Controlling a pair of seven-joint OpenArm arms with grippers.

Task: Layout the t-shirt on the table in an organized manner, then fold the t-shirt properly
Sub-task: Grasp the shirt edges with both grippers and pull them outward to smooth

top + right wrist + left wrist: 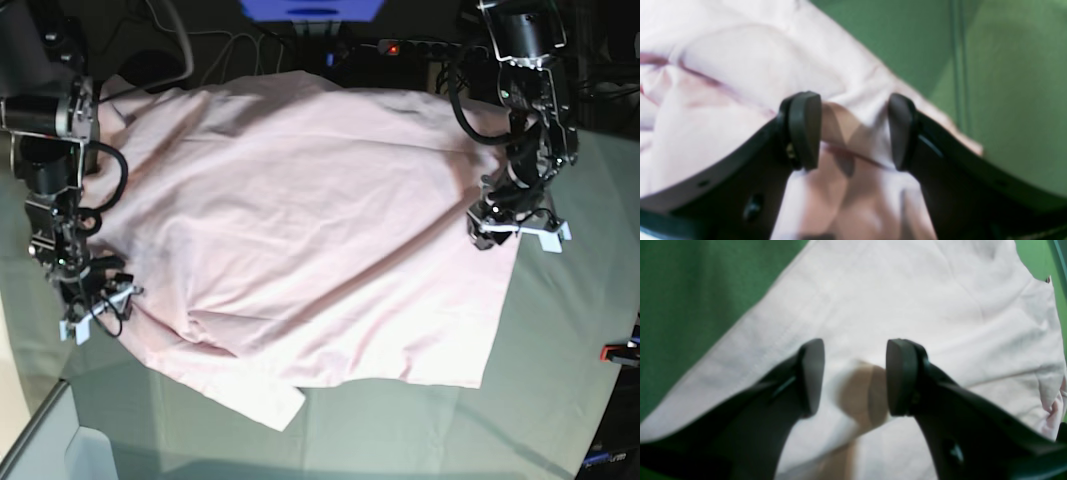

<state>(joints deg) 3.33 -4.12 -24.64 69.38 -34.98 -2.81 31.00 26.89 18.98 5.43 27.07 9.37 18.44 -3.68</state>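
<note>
The pale pink t-shirt (pixel 300 230) lies spread wide over the grey-green table (pixel 560 390), plain side up and still wrinkled. A sleeve corner sticks out at the near edge. My left gripper (pixel 855 376) is at the shirt's right edge (pixel 512 228). Its jaws stand apart, with a small raised fold of the t-shirt (pixel 923 306) between them. My right gripper (pixel 853 131) is at the shirt's left edge (pixel 95 300), also with its jaws apart. A ridge of the t-shirt (pixel 740 83) runs between its fingers, and neither pad pinches it.
A red-and-black clamp (pixel 620 350) sits on the table's right edge. Cables and a power strip (pixel 400 45) lie behind the table. A white bin corner (pixel 85 450) shows at the bottom left. Bare table cloth lies in front of and right of the shirt.
</note>
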